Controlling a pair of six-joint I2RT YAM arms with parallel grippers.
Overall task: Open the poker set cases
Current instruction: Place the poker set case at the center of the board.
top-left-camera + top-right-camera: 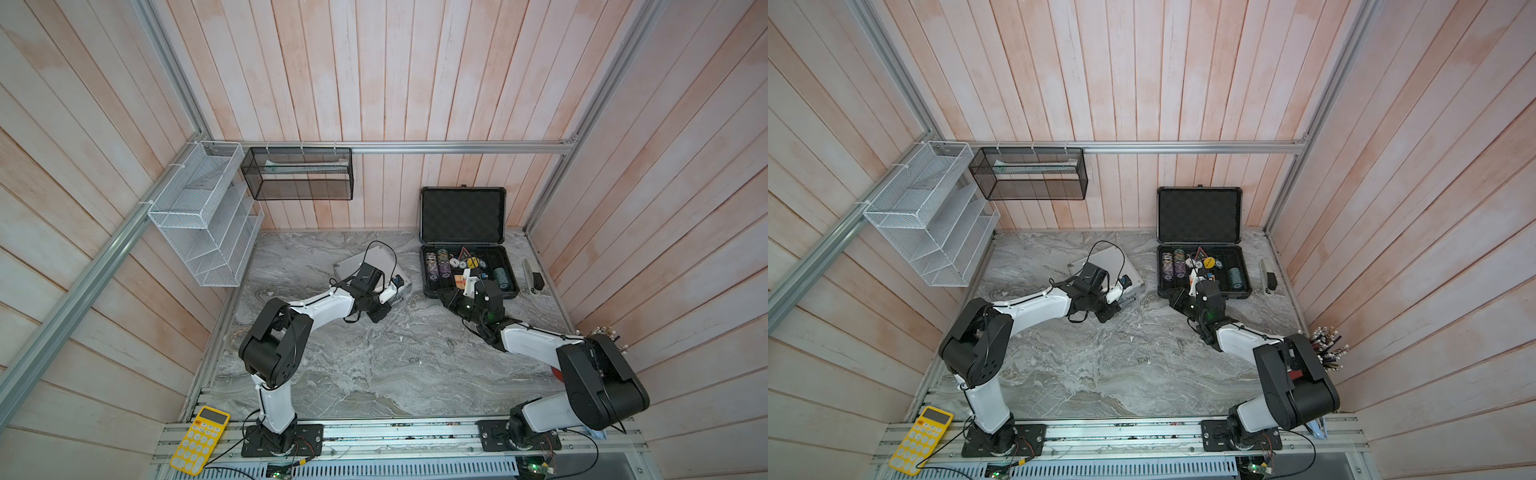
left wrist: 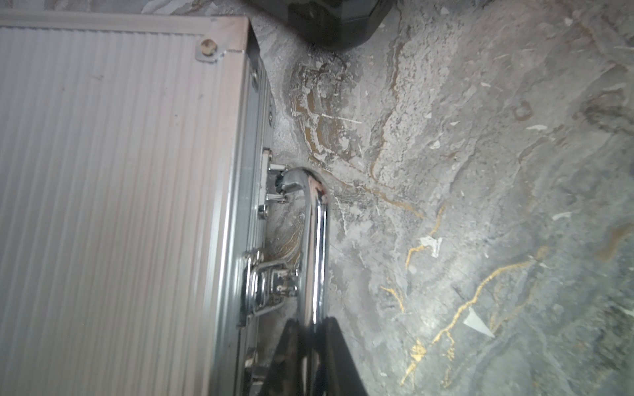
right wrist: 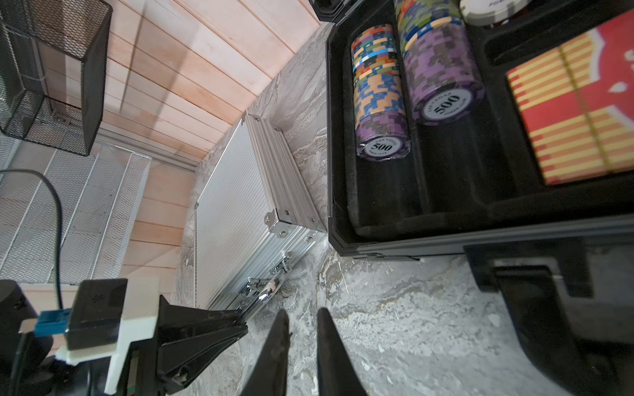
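On the marble counter (image 1: 374, 365), ribbed silver case (image 2: 113, 188) lying closed, left gripper (image 2: 310, 324) jaws pinching its chrome handle (image 2: 314, 240), dark grey case (image 1: 462, 214) open at back right, lid upright, right gripper (image 3: 303, 313) jaws nearly pressed together, empty, beside its front edge.

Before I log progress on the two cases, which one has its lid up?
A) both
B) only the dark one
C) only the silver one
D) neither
B: the dark case stands open with chips showing; the silver case lies flat and closed, the left hand clamped on its handle.
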